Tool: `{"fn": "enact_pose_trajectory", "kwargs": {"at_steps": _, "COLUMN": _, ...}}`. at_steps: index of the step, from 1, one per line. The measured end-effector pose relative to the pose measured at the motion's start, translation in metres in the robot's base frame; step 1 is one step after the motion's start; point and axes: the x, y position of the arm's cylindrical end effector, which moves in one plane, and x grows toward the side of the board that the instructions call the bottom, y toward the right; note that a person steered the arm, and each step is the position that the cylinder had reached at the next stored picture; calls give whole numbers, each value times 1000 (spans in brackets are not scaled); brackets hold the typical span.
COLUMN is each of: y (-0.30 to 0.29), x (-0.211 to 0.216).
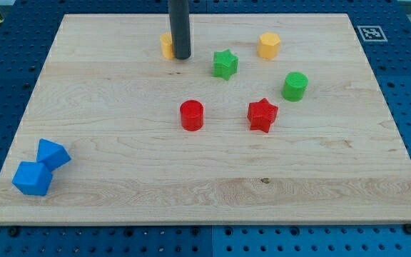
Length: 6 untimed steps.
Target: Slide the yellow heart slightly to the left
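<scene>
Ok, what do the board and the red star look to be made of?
The board looks like pale wood with a matte finish: grain lines and a small knot show along it. The red star looks like moulded plastic, though painted wood is possible: flat uniform colour, no grain, soft sheen on top.

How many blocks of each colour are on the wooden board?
Yellow: 2, a yellow block half hidden behind my tip, which sits at its right side, and a yellow hexagon
Green: 2, a green star and a green cylinder
Red: 2, a red cylinder and a red star
Blue: 2, a blue cube and a blue block
Total: 8
</scene>
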Motion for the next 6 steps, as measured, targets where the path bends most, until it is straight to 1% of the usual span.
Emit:
{"fn": "enact_pose_trajectory", "kwargs": {"at_steps": 4, "y": -3, "x": -17}}
{"fn": "enact_pose_trajectory", "kwargs": {"at_steps": 6, "y": -3, "x": -39}}
